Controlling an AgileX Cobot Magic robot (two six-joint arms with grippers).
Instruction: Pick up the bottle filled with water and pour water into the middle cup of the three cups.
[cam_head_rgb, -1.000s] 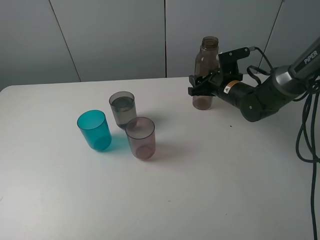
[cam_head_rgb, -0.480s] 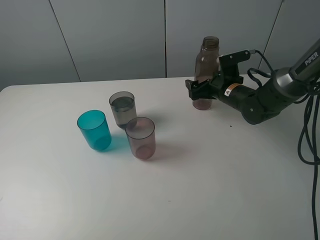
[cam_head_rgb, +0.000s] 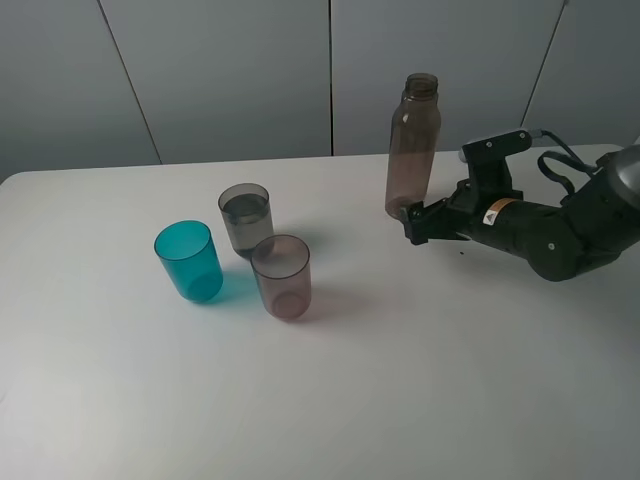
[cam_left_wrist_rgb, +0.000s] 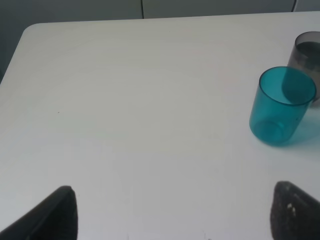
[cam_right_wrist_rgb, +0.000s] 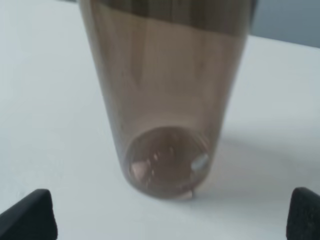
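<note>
The brownish-pink bottle (cam_head_rgb: 412, 145) stands upright on the white table (cam_head_rgb: 420, 380), right of the three cups. My right gripper (cam_head_rgb: 418, 222) is open just right of the bottle's base and holds nothing. In the right wrist view the bottle's base (cam_right_wrist_rgb: 167, 150) fills the middle, with the right gripper (cam_right_wrist_rgb: 170, 220) spread wide before it. The smoky grey middle cup (cam_head_rgb: 246, 217) holds some liquid. The teal cup (cam_head_rgb: 188, 260) is to its left and the pinkish-mauve cup (cam_head_rgb: 281, 276) in front. My left gripper (cam_left_wrist_rgb: 177, 220) is open and empty over bare table, near the teal cup (cam_left_wrist_rgb: 282, 105).
The grey cup's rim (cam_left_wrist_rgb: 306, 50) shows at the edge of the left wrist view. Grey wall panels (cam_head_rgb: 230, 70) rise behind the table's far edge. Black cables (cam_head_rgb: 615, 270) hang at the right side. The right arm (cam_head_rgb: 560, 230) lies low over the table.
My right gripper has let go of the bottle and drawn back to the right and lower. The bottle stays standing where it was. The cups have not moved.
</note>
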